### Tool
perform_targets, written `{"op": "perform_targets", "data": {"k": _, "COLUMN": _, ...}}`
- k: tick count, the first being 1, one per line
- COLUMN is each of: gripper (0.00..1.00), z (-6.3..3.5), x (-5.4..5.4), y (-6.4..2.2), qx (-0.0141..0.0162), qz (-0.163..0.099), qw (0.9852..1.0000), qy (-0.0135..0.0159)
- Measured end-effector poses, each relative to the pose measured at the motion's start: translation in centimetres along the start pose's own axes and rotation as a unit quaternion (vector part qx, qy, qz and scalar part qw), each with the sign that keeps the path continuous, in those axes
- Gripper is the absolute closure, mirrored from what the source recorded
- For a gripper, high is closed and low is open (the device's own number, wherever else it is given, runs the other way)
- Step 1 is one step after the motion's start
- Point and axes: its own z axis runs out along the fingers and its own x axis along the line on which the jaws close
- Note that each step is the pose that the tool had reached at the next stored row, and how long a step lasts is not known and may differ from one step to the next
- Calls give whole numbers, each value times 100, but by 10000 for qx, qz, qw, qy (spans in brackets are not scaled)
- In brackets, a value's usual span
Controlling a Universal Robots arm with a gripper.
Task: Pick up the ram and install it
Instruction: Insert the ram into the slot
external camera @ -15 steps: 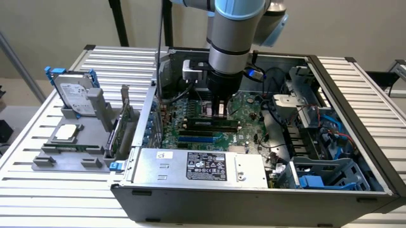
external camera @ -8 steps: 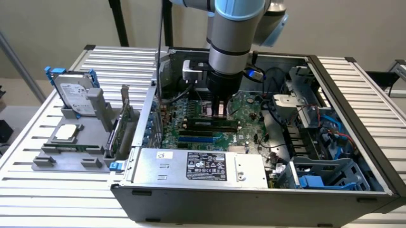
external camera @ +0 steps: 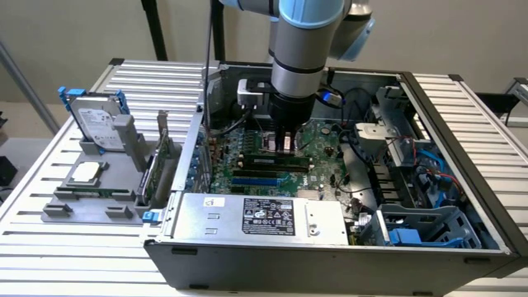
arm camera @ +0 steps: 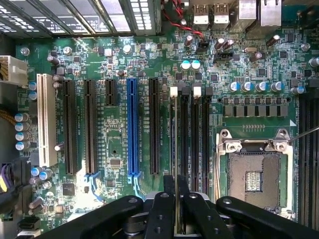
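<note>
while the gripper (arm camera: 175,219) sits clenched on the ram (arm camera: 175,164), the stick is held on edge over the motherboard (arm camera: 114,149) inside the open pc case (external camera: 330,253) on the table (external camera: 49,229). wrist view: ram seen edge-on as a thin line, long axis running along the dimm slots (arm camera: 189,134), lined up w/ the slot by the white latch (arm camera: 173,91). edge-on hold prob. so contact edge faces down into slot. can't tell if it's seated yet. exterior view: arm comes down vertical at board centre; hard drive (external camera: 97,127) parked in holder outside the case, at that view's left.
</note>
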Motion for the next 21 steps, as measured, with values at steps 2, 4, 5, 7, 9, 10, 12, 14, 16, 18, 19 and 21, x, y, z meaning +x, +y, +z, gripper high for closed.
{"op": "perform_targets", "data": {"k": 2, "gripper": 86, "z": 4, "x": -8, "y": 0, "qx": 0, "qz": 0, "qw": 10000, "qy": 1}}
{"op": "perform_targets", "data": {"k": 4, "gripper": 86, "z": 8, "x": -11, "y": 0, "qx": 0, "qz": 0, "qw": 10000, "qy": 1}}
{"op": "perform_targets", "data": {"k": 5, "gripper": 86, "z": 11, "x": -12, "y": 0, "qx": 0, "qz": 0, "qw": 10000, "qy": 3}}
{"op": "perform_targets", "data": {"k": 7, "gripper": 86, "z": 17, "x": -12, "y": 0, "qx": 0, "qz": 0, "qw": 10000, "qy": 12}}
{"op": "perform_targets", "data": {"k": 9, "gripper": 86, "z": 22, "x": -12, "y": 0, "qx": 0, "qz": 1, "qw": 10000, "qy": 20}}
{"op": "perform_targets", "data": {"k": 10, "gripper": 86, "z": 23, "x": -12, "y": 0, "qx": 1, "qz": 1, "qw": 10000, "qy": 23}}
{"op": "perform_targets", "data": {"k": 12, "gripper": 86, "z": 25, "x": -13, "y": 0, "qx": 1, "qz": 1, "qw": 10000, "qy": 28}}
{"op": "perform_targets", "data": {"k": 14, "gripper": 86, "z": 27, "x": -14, "y": -1, "qx": 1, "qz": 1, "qw": 10000, "qy": 31}}
{"op": "perform_targets", "data": {"k": 16, "gripper": 86, "z": 30, "x": -14, "y": -1, "qx": 1, "qz": 1, "qw": 10000, "qy": 33}}
{"op": "perform_targets", "data": {"k": 18, "gripper": 86, "z": 34, "x": -15, "y": -1, "qx": 1, "qz": 1, "qw": 10000, "qy": 34}}
{"op": "perform_targets", "data": {"k": 19, "gripper": 86, "z": 36, "x": -15, "y": -1, "qx": 1, "qz": 1, "qw": 10000, "qy": 35}}
{"op": "perform_targets", "data": {"k": 21, "gripper": 86, "z": 41, "x": -16, "y": -2, "qx": 1, "qz": 1, "qw": 10000, "qy": 37}}
